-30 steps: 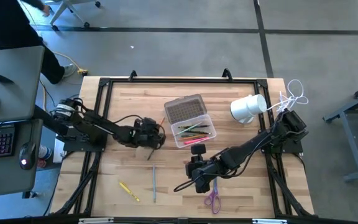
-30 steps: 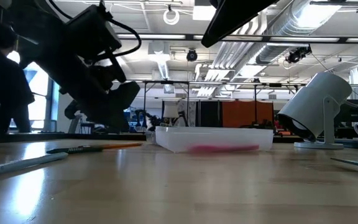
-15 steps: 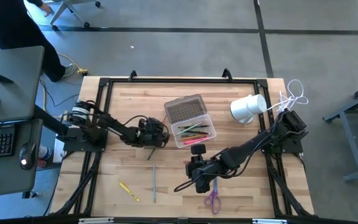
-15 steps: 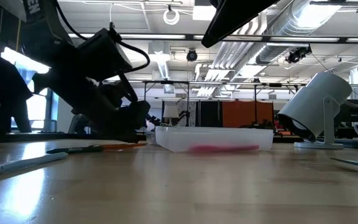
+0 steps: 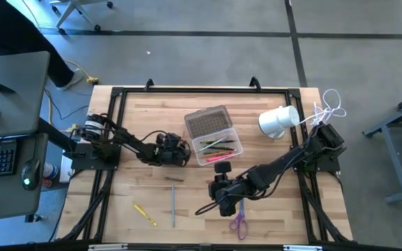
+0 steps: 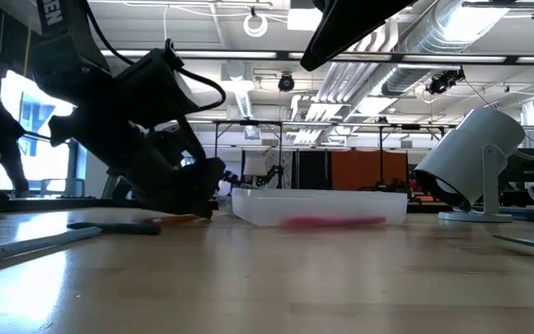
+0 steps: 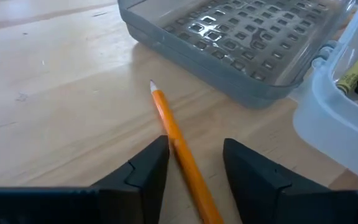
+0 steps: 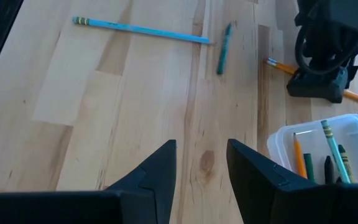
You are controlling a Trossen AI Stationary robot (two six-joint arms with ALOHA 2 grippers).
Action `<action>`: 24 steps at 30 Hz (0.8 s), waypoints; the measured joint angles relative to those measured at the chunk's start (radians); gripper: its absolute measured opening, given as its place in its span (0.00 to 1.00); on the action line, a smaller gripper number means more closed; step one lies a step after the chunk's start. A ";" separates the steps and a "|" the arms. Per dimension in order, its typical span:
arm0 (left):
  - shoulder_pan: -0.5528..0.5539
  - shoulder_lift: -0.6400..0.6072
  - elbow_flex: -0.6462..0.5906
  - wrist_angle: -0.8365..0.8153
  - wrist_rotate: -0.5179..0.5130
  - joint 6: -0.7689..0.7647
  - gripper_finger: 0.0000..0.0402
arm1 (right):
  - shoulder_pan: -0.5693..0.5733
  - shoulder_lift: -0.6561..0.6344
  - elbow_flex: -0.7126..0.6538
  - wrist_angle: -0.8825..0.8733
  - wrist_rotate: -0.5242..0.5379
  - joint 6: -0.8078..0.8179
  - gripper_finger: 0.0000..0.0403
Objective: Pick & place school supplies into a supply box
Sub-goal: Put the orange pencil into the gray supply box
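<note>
The orange pencil [image 7: 182, 155] lies flat on the wooden table [image 5: 138, 125], just beside the open grey lid [image 7: 235, 37] of the clear supply box [image 5: 218, 148]. Its sharpened tip points toward the lid without touching it. The left gripper [image 7: 194, 165] is low over this pencil with its fingers apart, one on each side of the shaft; in the left wrist view the pencil runs through the gap, close against one finger, but it rests on the wood and is not clamped.

The supply box sits near the middle of the table with its lid folded flat behind it. Inside the tray lie several pencils and crayons [image 8: 328, 155], green, orange and dark among them. A pink item [image 5: 222, 159] lies at the box's near edge.

Other supplies lie loose on the table in front of the left gripper: a short dark green crayon [image 8: 222, 48], a long blue pencil [image 8: 142, 30] and a yellow pencil [image 5: 144, 213] nearer the table's front edge. The purple-handled scissors [image 5: 239, 222] lie by the front edge, just beside the right arm.

The right gripper [image 8: 201, 165] hovers above bare wood in front of the box, its jaws parted and holding nothing.

A white cylinder [image 5: 278, 120] on a stand is to the right of the box, with a bundle of white cable [image 5: 330, 104] beyond it at the table's corner.
</note>
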 joint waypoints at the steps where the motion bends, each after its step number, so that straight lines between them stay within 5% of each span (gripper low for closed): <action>1: 0.000 0.000 0.000 0.000 -0.002 0.001 0.47 | 0.000 0.000 0.000 0.000 0.000 0.000 0.31; 14: 0.058 0.091 0.002 0.074 -0.049 -0.017 0.35 | 0.001 0.000 0.000 0.000 0.000 0.008 0.31; 24: 0.061 0.126 0.002 0.126 -0.085 -0.020 0.13 | 0.002 0.000 0.000 -0.001 -0.001 0.008 0.31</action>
